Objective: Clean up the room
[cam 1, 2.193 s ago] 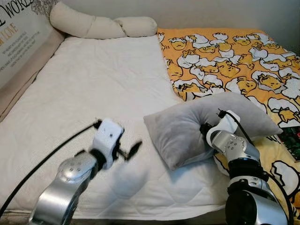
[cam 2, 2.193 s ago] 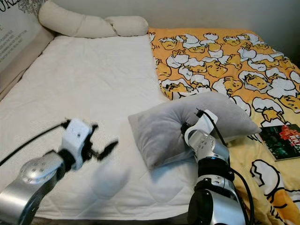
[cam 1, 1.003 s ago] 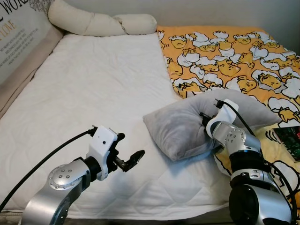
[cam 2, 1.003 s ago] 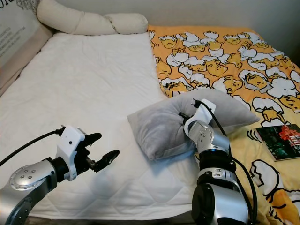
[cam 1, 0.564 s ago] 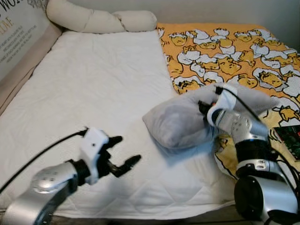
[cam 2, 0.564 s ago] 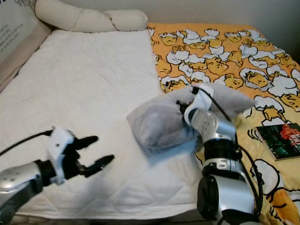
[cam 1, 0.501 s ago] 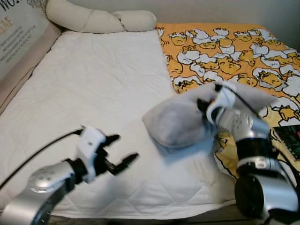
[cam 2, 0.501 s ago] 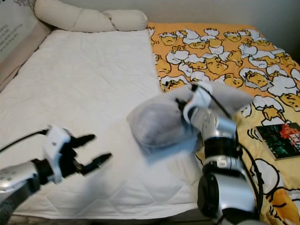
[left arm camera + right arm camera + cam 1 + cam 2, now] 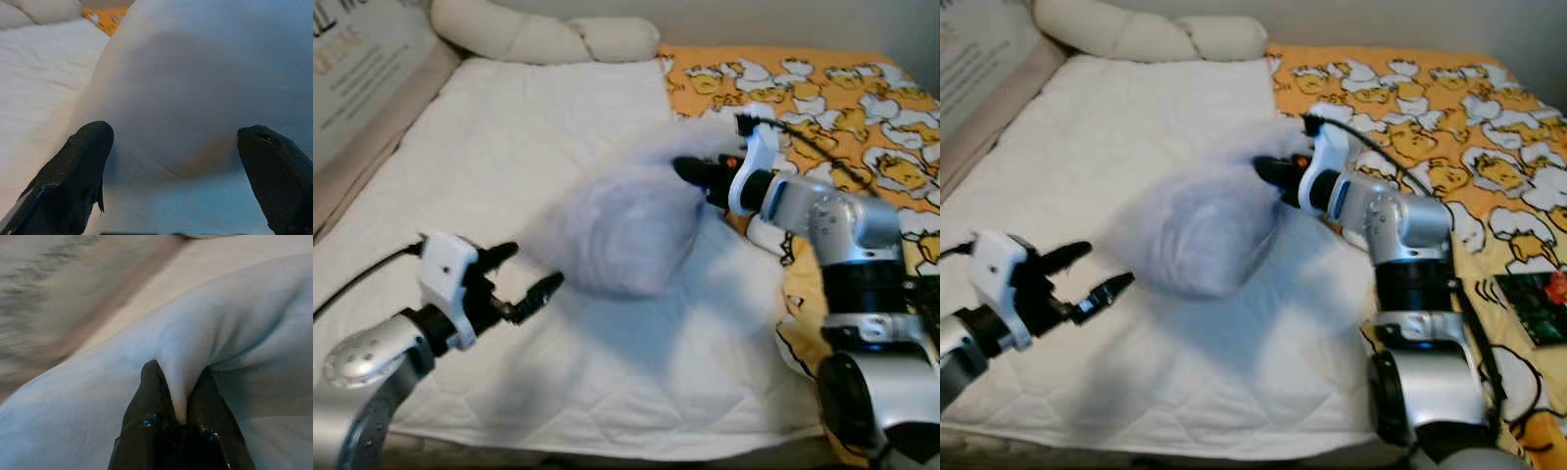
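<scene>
Left gripper (image 9: 524,282) lower left of frame, fingers spread wide, empty, aimed at soft grey fabric pillow (image 9: 617,235). Pillow mid-frame, blurred, hanging above white quilted bed (image 9: 509,147). Right gripper (image 9: 178,399) pinched tight on fold of pillow. Step in hand, likely: carrying pillow toward bed head. Next: set beside cream bolster pillow (image 9: 538,37), upper left; release. Yellow egg-print blanket (image 9: 842,108) upper right.

Head views downward; wrists near pillow (image 9: 205,88)

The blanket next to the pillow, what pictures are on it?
The blanket is orange with white-and-yellow cartoon egg characters, clearest in the right eye view.
</scene>
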Controlling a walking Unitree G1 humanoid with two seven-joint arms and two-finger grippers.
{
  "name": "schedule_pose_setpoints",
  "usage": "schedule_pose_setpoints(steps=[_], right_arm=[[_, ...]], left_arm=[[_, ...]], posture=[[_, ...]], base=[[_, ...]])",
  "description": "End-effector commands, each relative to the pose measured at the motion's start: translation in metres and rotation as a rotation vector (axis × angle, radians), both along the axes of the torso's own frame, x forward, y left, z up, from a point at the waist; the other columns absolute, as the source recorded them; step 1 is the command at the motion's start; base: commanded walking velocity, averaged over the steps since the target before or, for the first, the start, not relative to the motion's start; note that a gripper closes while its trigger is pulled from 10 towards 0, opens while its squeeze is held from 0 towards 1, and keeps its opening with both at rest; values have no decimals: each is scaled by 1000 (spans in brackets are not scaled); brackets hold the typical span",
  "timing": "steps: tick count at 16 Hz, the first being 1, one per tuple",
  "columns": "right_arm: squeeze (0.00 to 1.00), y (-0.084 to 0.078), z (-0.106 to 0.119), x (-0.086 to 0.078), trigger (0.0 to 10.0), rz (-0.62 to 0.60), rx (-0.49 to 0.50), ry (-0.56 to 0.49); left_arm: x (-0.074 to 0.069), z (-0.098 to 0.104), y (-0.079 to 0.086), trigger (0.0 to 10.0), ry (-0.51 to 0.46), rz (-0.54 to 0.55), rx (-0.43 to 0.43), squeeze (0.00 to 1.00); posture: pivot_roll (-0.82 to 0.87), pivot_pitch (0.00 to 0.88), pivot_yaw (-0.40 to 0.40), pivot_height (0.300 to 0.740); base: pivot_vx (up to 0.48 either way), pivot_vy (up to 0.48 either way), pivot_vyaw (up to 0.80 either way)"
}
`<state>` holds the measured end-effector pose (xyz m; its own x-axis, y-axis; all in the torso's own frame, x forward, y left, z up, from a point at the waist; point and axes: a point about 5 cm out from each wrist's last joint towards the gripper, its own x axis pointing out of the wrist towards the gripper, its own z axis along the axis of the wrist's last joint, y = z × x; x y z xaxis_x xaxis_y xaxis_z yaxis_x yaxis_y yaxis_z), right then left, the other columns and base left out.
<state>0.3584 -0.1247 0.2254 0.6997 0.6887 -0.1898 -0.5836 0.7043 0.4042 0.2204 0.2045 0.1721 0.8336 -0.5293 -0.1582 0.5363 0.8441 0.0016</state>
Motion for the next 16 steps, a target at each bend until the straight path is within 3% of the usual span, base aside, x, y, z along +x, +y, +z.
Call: schedule_pose_setpoints(steps=[1,4,5,6,7,8,11,12,14,15,16], right_arm=[[0,-1,14,-8,0,65,53,-38],[0,-24,-34,-23,0,53,-100,54],[0,-28,-46,-24,0,43,-147,72],[0,-37,-82,-34,0,21,-214,147],[0,-42,-116,-43,0,0,-217,221],[0,-47,-135,-49,0,-28,-265,252],[0,-52,-152,-54,0,-56,-331,270],[0,-57,-147,-53,0,-69,-340,220],[0,-60,-146,-52,0,-80,-361,188],[0,-61,-146,-50,4863,-95,-386,154],[0,-60,-146,-49,10000,-118,-370,148]], left_arm=[[-1,12,3,10000,-36,14,-35,0],[-4,34,4,10000,-97,-9,-250,0],[-5,36,2,10000,-100,-25,-287,0],[-9,33,-1,10000,-46,-34,-376,0],[-13,28,-5,10000,5,-69,-410,0],[-16,25,-8,10000,36,-84,-382,0],[-14,16,-15,10000,97,-75,-300,0],[5,4,-8,10000,74,43,-163,0],[22,-6,-5,10000,61,84,-93,0],[37,-9,-3,10000,25,112,-109,0],[50,-16,-3,10000,60,118,-123,0]], posture=[[-14,0,-24,740],[-24,0,-16,740],[-24,0,-16,740],[-27,0,-13,740],[-29,0,-12,740],[-21,0,-13,740],[-14,0,-13,740],[-18,0,-9,740],[-20,0,-6,740],[-24,0,0,740],[-30,0,4,740]], base=[[0,0,0],[0,0,0],[0,0,0],[0,0,0],[0,0,0],[0,0,0],[0,0,0],[0,0,0],[0,0,0],[0,0,0],[0,0,0]])
